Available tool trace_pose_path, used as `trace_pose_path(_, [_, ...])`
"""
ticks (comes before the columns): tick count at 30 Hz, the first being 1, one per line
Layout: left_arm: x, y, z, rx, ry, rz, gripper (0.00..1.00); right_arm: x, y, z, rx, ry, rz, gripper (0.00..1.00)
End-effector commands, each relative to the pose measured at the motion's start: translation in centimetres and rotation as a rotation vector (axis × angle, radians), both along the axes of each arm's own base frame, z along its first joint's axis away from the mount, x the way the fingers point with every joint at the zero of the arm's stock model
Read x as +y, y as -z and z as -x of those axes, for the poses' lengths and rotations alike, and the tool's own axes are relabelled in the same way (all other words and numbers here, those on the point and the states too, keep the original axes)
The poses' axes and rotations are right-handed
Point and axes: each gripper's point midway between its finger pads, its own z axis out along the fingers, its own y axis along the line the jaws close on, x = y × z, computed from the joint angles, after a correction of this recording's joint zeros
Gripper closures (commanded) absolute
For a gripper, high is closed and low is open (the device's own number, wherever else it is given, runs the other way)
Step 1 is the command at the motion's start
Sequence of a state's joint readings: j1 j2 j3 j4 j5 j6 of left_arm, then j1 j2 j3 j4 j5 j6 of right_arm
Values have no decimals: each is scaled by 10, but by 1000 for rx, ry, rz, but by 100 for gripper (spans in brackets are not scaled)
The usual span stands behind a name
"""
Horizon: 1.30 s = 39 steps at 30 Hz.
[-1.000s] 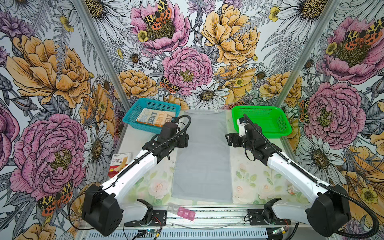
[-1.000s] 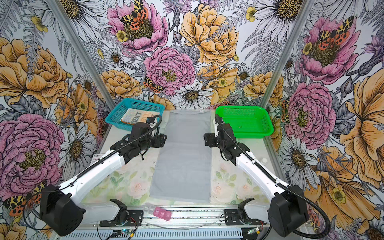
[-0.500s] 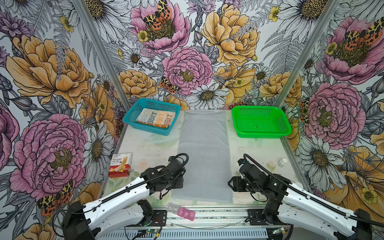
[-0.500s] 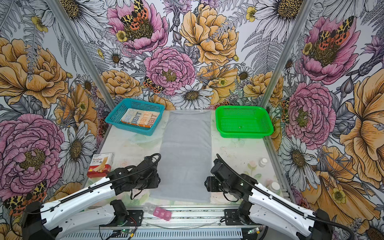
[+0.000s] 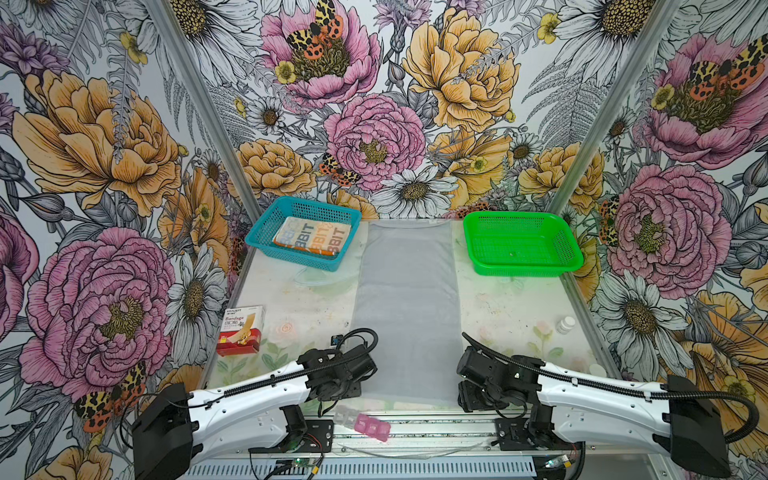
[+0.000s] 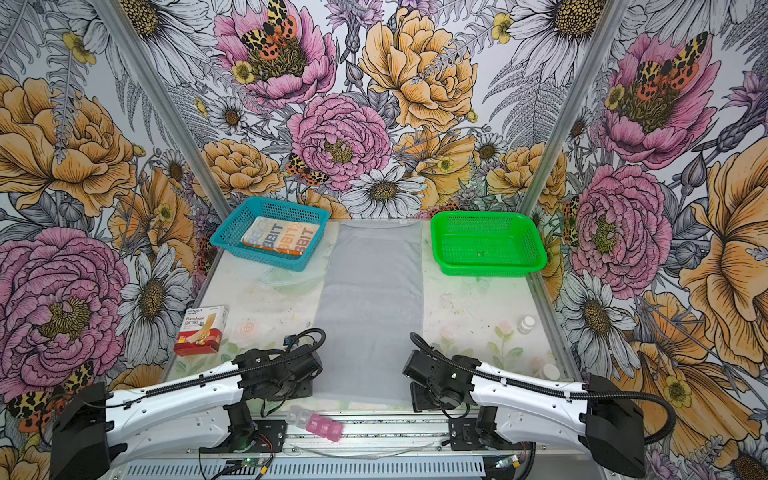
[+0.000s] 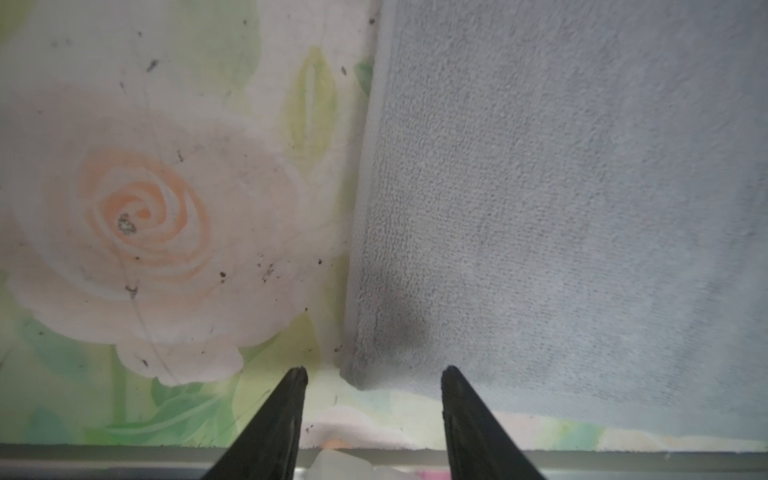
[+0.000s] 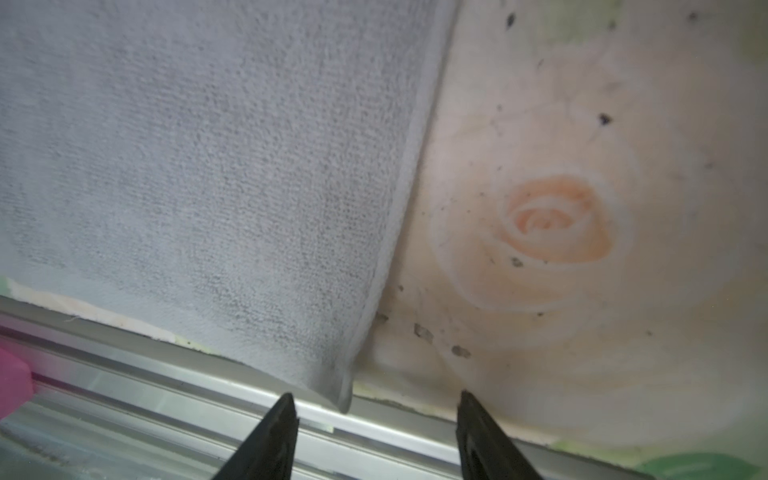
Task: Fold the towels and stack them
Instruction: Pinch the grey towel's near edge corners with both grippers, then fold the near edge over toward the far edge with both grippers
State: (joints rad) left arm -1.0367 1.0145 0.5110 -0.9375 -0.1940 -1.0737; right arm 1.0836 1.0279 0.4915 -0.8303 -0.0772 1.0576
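The plain grey towel (image 5: 407,307) lay flat and unfolded on the counter (image 5: 511,299), its long axis running straight away from the two pincers toward the back wall and its near short edge spanning the gap between them. The left pincer (image 7: 374,370) stood part open and held nothing. It straddled the towel's near left corner, one finger (image 7: 465,407) over the terry and the other over the bare flowered counter. The right pincer (image 8: 375,395) was likewise part open and empty. The near right corner lay just ahead of it between its fingertips, at the metal front rail (image 8: 166,374). Far ahead of the left pincer, the striped "RABBIT" towel (image 5: 311,235) sat folded in the teal basket (image 5: 266,239). Far ahead of the right pincer stood the green basket (image 5: 573,257), beside the grey towel's far end. A bandage box (image 5: 241,330) lay outboard of the left pincer. One second earlier both arms had been stretched out to the towel's far end by the baskets. They had since drawn back to its near corners, while the towel itself had not shifted.
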Motion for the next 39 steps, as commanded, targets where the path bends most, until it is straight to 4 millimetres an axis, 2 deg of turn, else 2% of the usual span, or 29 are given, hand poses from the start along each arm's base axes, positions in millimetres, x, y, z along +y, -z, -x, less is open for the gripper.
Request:
trace_pose_path(1, [-7,10,-1,7,0,31,51,12,3,-2,5,-6,-25,41])
trace_pose_path(5, [-10,14,-4,-5,3,42,53,20,7,-6,2,-12,-36,49])
trace_pose_path(8, [-14,17,-5,0,11,52,60,23,9,-7,3,-18,-37,73])
trace_pose_path(11, [-17,20,-3,11,18,57,76,24,8,-7,3,-22,-39,86])
trace_pose_path(13, [-18,21,-4,12,21,64,99,24,6,-9,-14,-24,-45,99])
trace_pose_path(15, [-22,15,-5,3,31,85,100,26,0,-13,-39,-27,-65,100])
trace_pose_path(17, [-28,2,-10,-28,40,118,100,29,-12,-18,-75,-45,-107,100])
trace_pose_path(20, [-36,-35,-18,-101,61,163,100,35,-46,-26,-161,-98,-178,100])
trace_pose_path(21, [-38,-55,-19,-130,77,176,100,33,-63,-27,-194,-116,-188,100])
trace_pose_path(24, [-39,-119,-14,-252,127,198,100,14,-121,-26,-290,-94,-220,100])
trace_pose_path(26, [-44,-151,-8,-307,153,250,100,-2,-147,-19,-314,-70,-247,100])
trace_pose_path(28, [-49,-161,-3,-329,175,271,100,-14,-160,-13,-324,-53,-243,100])
trace_pose_path(31, [-54,-159,-5,-352,191,233,100,-22,-160,-14,-325,-53,-170,100])
trace_pose_path(34, [-68,-199,-5,-466,217,279,100,-17,-178,-13,-355,-92,-144,100])
trace_pose_path(39, [-73,-272,0,-665,277,328,100,-11,-234,-10,-496,-165,-141,100])
